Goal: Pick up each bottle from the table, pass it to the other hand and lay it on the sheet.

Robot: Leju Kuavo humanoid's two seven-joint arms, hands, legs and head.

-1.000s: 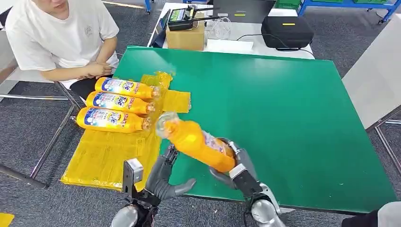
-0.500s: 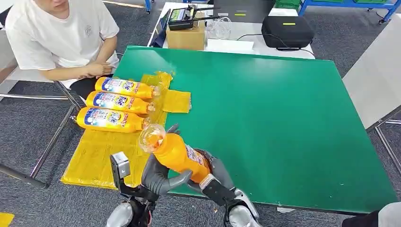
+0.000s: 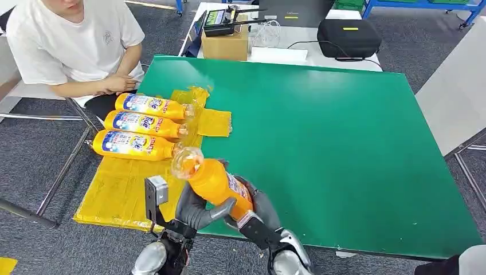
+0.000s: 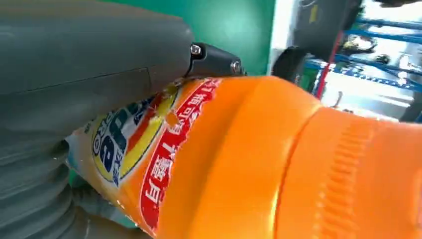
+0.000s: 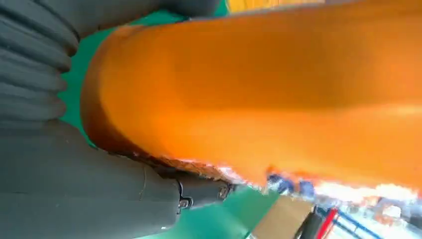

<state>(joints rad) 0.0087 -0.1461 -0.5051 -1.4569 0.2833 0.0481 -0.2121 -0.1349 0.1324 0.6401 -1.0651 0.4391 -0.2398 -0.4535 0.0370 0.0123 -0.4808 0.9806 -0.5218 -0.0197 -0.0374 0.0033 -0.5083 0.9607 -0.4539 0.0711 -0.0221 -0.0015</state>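
while three bottles (image 3: 143,124) lie on the yellow sheet (image 3: 129,189), both the left hand (image 3: 198,209) and the right hand (image 3: 258,209) grip an orange bottle (image 3: 215,182).

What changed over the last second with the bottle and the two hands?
The right robot hand carried the bottle leftward toward the sheet. The left robot hand, open a second ago, has closed around the bottle, so both hands now hold it. The three bottles on the sheet and the seated person stayed put.

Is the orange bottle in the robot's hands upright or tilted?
Tilted. The orange bottle leans with its clear cap toward the yellow sheet, base low at the right hand.
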